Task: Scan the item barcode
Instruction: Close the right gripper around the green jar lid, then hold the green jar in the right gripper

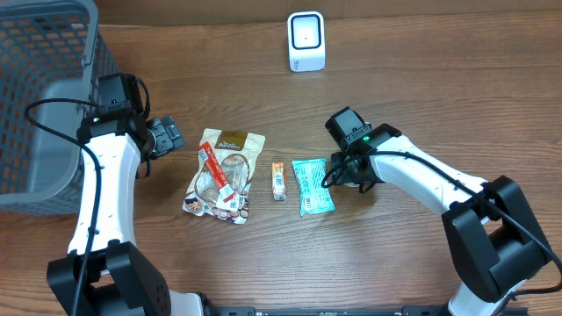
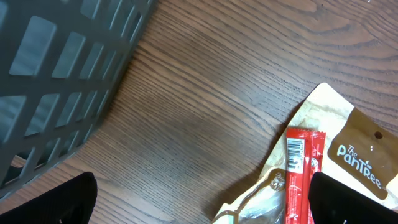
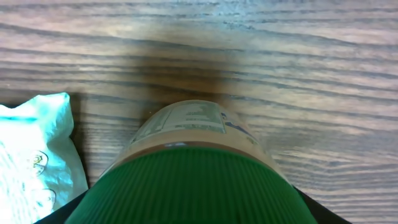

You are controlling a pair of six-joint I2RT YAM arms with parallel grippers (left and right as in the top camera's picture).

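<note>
A grey basket (image 1: 39,53) stands to the left of my left gripper (image 1: 172,136); to the right of it lies a brown pouch (image 1: 237,147), a red stick (image 1: 217,174) on top. Beside my right gripper (image 1: 349,171) lies a teal packet (image 1: 312,186), an orange bar (image 1: 278,180) beyond.

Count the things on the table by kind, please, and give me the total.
Packets: 4 (brown pouch, red stick, small orange packet, teal packet)
Jars: 1 (jar with green lid)
Scanners: 1 (white scanner)
Baskets: 1 (grey basket)
Total: 7
</note>
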